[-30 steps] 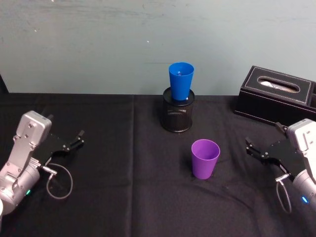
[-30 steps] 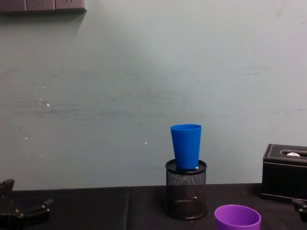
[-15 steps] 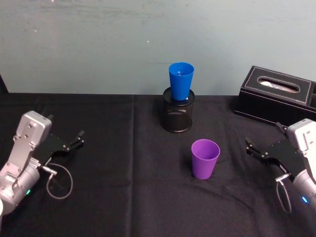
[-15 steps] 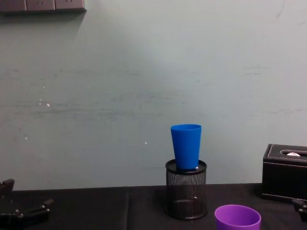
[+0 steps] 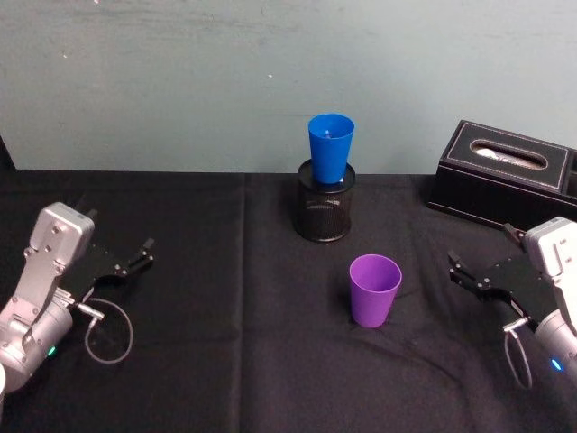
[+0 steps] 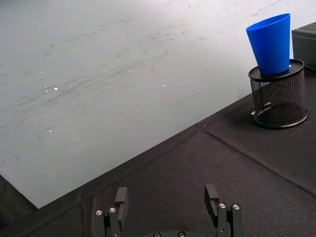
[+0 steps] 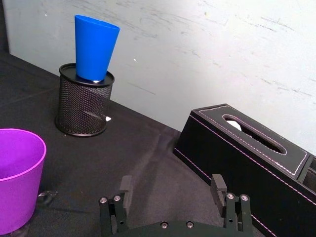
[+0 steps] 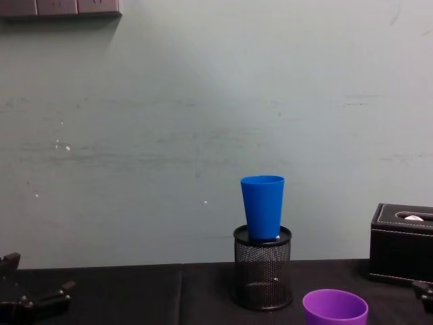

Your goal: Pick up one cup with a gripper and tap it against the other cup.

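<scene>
The purple cup (image 5: 375, 289) stands upright on the black cloth, near the middle of the table, also seen in the right wrist view (image 7: 17, 177) and the chest view (image 8: 335, 308). Behind it the blue cup (image 5: 330, 147) sits upright on the flat top of a black mesh pen holder (image 5: 325, 209). My right gripper (image 5: 454, 269) hovers low to the right of the purple cup, open and empty, fingers pointing past it toward the wall. At the table's left side my left gripper (image 5: 144, 254) rests open and empty (image 6: 167, 193), far from both cups.
A black tissue box (image 5: 503, 171) stands at the back right, behind the right gripper. A pale green wall (image 5: 180, 81) rises right behind the table. The black tablecloth (image 5: 225, 343) covers the whole surface.
</scene>
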